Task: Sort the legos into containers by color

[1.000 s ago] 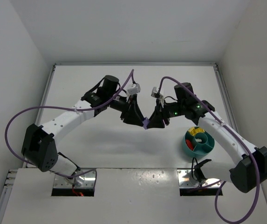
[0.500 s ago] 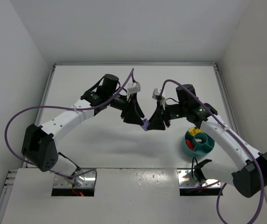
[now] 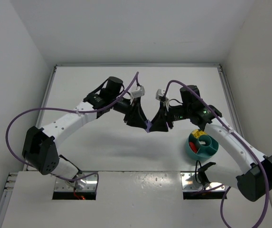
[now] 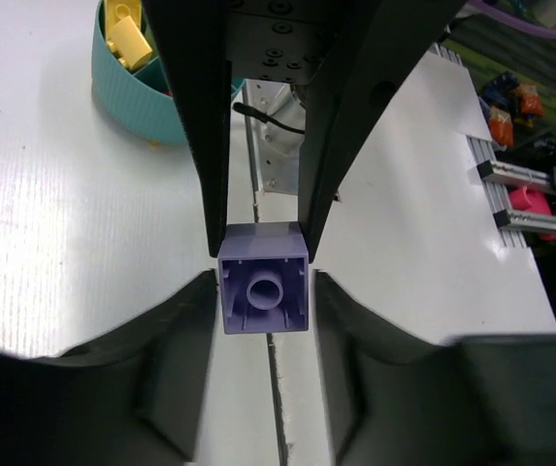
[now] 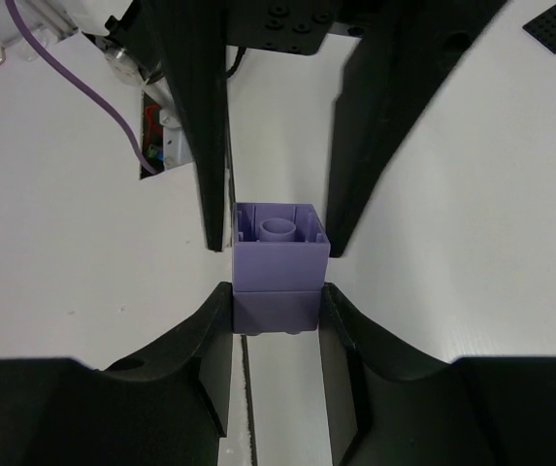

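Note:
A stack of two lavender-purple legos (image 3: 148, 126) hangs above the table's middle, where both grippers meet tip to tip. My right gripper (image 5: 278, 309) is shut on the stack's near brick (image 5: 278, 303). The far brick (image 5: 279, 254) sticks out between the left gripper's fingers. In the left wrist view that brick (image 4: 264, 291) shows its hollow underside. My left gripper (image 4: 263, 296) straddles it, with a thin gap on each side. The teal bowl (image 3: 189, 147) stands at the right and holds a yellow lego (image 3: 200, 134) and a red lego (image 3: 193, 139).
The bowl (image 4: 132, 97) with its yellow lego (image 4: 127, 29) also shows at the top left of the left wrist view. The arm bases and a white mounting plate (image 3: 136, 194) lie along the near edge. White walls enclose the table.
Both grippers stay joined at the purple stack. The left wrist has barely moved, and the right arm has eased a little to the right.

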`<state>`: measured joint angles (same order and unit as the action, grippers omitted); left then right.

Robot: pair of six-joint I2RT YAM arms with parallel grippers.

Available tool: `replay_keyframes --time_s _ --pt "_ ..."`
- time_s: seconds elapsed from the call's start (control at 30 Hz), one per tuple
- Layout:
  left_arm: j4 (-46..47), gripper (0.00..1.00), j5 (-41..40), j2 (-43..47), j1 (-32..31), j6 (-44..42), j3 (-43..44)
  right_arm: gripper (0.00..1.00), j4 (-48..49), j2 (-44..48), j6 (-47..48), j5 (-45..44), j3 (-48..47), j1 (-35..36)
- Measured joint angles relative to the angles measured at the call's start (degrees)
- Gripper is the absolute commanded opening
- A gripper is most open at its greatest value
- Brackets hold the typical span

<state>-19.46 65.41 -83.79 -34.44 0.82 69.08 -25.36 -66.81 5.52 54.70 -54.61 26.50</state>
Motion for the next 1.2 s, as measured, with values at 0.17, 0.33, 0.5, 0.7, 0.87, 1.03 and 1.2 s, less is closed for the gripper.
replay_keyframes --time_s 0.17,0.33,0.5,0.7,0.87,1.03,1.2 --pt "-0.68 0.23 0.17 -0.22 -0.35 -0.33 0.35 0.0 -0.07 -0.02 0.02 -0.24 0.0 -0.02" --pt "-0.76 0.15 0.17 -0.83 -0.33 -0.39 0.5 0.0 -1.36 0.0 2.19 -0.92 0.04 0.0" --pt "-1.09 0.12 0.72 -2.12 1.05 -0.52 1.16 0.0 -4.46 1.29 5.73 -3.39 1.66 -0.17" --pt "-0.13 0.12 0.68 -2.64 5.75 0.15 3.78 0.0 -11.96 3.63 9.55 -8.46 3.28 -0.68" --pt "0.96 0.12 0.42 -3.3 7.21 1.27 3.89 0.0 -19.91 3.65 13.03 -16.81 0.48 -1.31" --pt "1.31 0.11 0.11 -3.74 7.21 1.36 3.76 0.0 -27.34 1.95 15.54 -26.12 -7.06 -4.57" --pt "2.64 0.11 0.09 -4.39 7.21 1.38 3.72 0.0 -32.76 -0.7 17.27 -33.94 -13.18 -9.99"
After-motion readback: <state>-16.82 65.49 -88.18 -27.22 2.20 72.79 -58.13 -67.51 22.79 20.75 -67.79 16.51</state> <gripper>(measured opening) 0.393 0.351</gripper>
